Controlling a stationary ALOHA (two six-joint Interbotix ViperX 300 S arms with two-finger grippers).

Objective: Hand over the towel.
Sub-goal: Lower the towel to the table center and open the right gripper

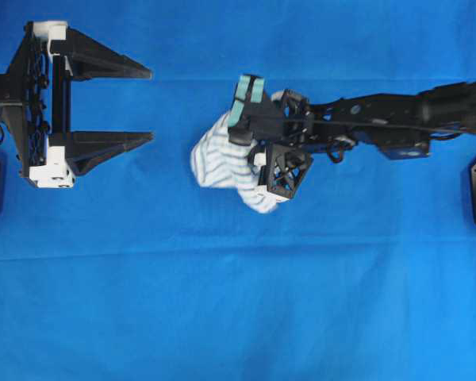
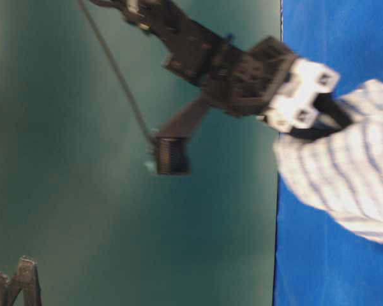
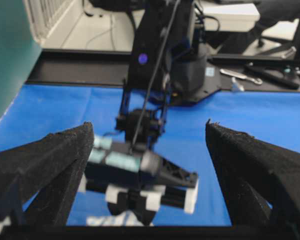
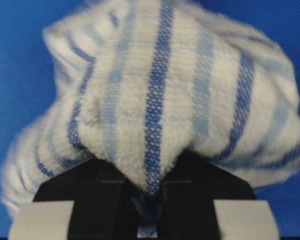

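Here, towel (image 4: 160,110) in right claw (image 4: 147,200)

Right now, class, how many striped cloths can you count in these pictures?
1. The small white towel with thin blue stripes hangs bunched near the middle of the large blue sheet, pinched in the right tool. Nothing suggests another, though the arms could hide one.

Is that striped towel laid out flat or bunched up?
Bunched up. The towel bulges in a rumpled wad out of the right gripper, whose fingers pinch one corner.
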